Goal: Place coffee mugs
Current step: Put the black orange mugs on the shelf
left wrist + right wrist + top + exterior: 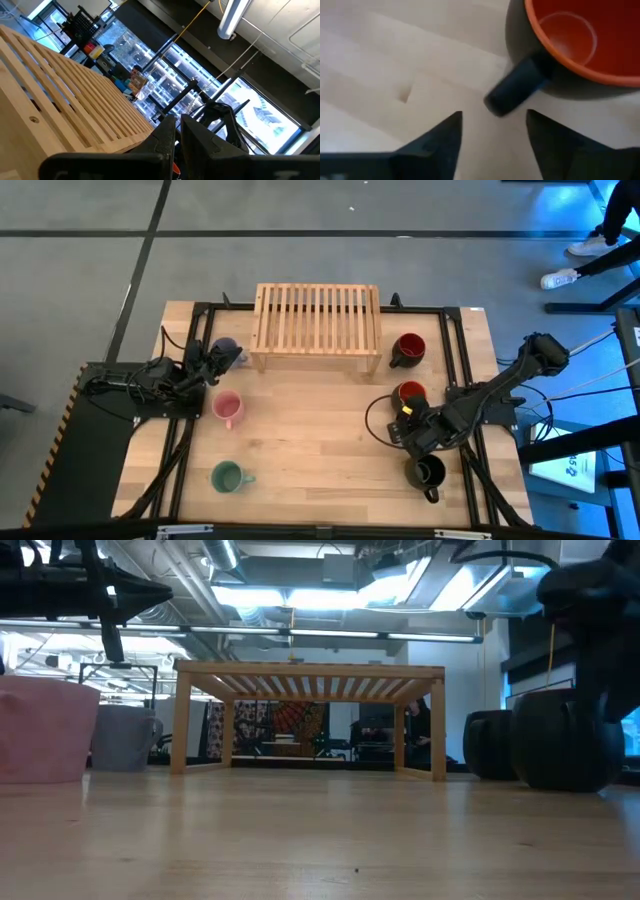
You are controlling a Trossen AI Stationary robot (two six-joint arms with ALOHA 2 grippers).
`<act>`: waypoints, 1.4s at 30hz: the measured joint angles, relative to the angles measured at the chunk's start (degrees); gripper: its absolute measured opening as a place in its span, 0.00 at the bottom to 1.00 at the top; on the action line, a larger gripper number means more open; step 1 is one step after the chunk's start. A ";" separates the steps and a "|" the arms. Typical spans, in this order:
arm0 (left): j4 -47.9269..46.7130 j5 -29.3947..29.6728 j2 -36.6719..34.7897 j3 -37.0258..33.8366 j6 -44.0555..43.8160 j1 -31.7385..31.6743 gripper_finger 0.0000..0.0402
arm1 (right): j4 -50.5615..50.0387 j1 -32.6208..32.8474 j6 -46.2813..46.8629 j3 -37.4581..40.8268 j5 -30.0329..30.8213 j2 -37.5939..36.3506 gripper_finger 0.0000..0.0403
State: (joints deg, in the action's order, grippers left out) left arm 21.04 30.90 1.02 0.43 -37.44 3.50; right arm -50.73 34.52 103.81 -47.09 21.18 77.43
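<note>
On the desk's right side, the right claw gapes wide just beside the orange-red-lined mug's handle — no grip. Left claw — nearly closed, empty — sits near the lavender mug.

Orange-lined dark mug, handle toward the parted right pincer.

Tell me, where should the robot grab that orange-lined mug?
Probably by the handle. The mug stands upright, its handle sticking out toward the open right gripper, whose fingers could close across it from straight ahead.
</note>
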 joint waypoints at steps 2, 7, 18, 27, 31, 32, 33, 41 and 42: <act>0.02 0.02 0.00 -0.02 -0.96 -0.01 0.06 | 0.73 -0.02 0.79 0.00 1.37 1.45 0.58; 0.02 0.00 0.00 0.00 -2.96 0.00 0.06 | 1.34 -0.02 4.13 0.00 3.85 4.89 0.64; 0.02 -0.03 0.00 0.00 -2.55 0.00 0.06 | 1.71 0.00 11.73 0.02 9.30 10.94 0.46; -0.02 -0.03 0.00 0.00 -1.01 0.00 0.06 | 2.91 0.02 10.84 0.02 11.60 12.50 0.16; -0.02 -0.03 0.00 0.00 -0.97 -0.02 0.06 | 3.32 0.02 6.83 0.01 12.32 12.46 0.11; -0.02 -0.03 0.00 0.00 -0.97 0.00 0.06 | 3.58 0.02 5.72 0.02 12.31 12.46 0.11; -0.02 -0.03 0.00 0.00 -0.97 0.00 0.06 | 3.92 0.02 4.38 0.02 12.26 12.46 0.11; -0.02 -0.03 0.00 0.00 -0.95 -0.02 0.06 | 6.29 1.57 -2.28 0.04 11.78 9.48 0.10; -0.02 -0.03 0.00 0.00 -0.95 -0.02 0.06 | 6.10 2.17 -2.30 0.04 11.97 8.72 0.09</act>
State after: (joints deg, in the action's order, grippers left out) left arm 21.02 30.87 1.02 0.43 -38.39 3.49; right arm -44.63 36.70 101.51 -47.05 33.16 86.15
